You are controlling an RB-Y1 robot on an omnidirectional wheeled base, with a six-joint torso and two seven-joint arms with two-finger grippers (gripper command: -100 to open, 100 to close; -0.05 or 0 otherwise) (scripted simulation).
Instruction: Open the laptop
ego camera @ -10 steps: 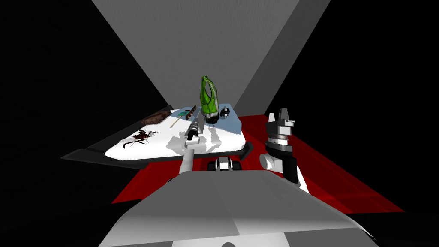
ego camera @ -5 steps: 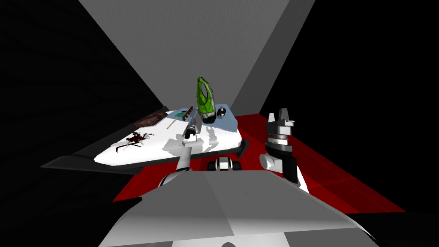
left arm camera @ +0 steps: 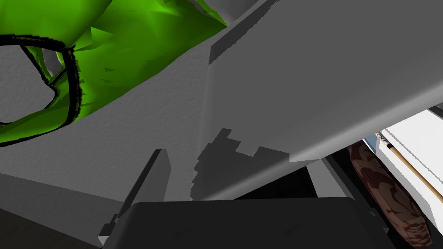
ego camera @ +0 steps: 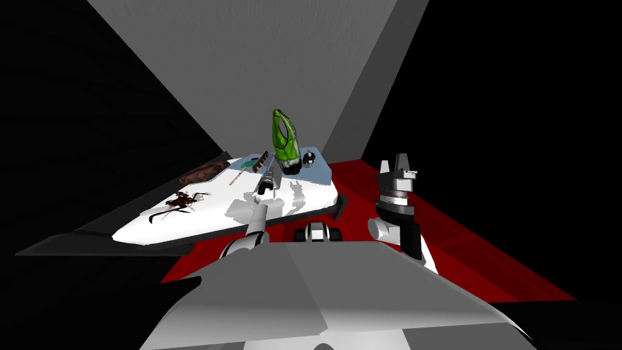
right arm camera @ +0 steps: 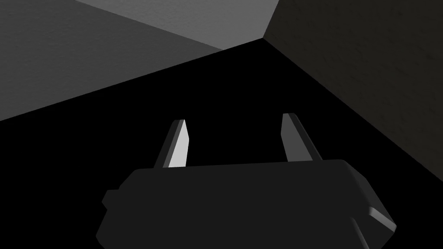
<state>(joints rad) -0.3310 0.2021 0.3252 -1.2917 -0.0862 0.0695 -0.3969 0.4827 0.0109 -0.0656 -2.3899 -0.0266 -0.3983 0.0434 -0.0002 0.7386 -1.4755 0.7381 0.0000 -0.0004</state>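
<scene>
Jaws parted on right gripper [right arm camera: 235, 118]; laptop [left arm camera: 311, 86] flat, grey.

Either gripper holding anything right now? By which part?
Right gripper: open, empty. Left gripper: up against a grey slab beside the green object; whether it grips the slab cannot be told.

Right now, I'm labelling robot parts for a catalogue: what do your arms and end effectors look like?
Right arm: white and black links, a grey banded wrist. Right end effector: dark box, two thin light grey blades. Left arm: slim, light grey, with a white joint. Left end effector: dark. No cables or markings visible.
</scene>
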